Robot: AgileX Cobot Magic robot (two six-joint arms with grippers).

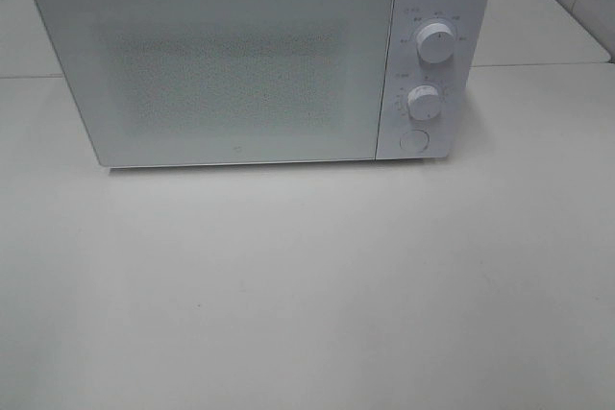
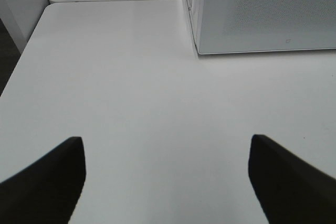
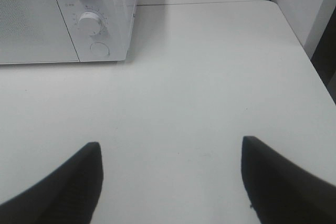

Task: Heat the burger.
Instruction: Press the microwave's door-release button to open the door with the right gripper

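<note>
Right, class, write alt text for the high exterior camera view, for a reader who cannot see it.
A white microwave stands at the back of a pale table, its door shut. On its right-hand panel an upper knob, a lower knob and a round button sit one below another. No burger is in view.

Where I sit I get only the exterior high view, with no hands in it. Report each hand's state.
Observer: The left hand is open and empty, over the table near the microwave's door corner.
Operator: Now the right one.
Observer: The right hand is open and empty too, over the table in front of the lower knob.
Operator: Find the burger.
Observer: No burger shows in either wrist view.
</note>
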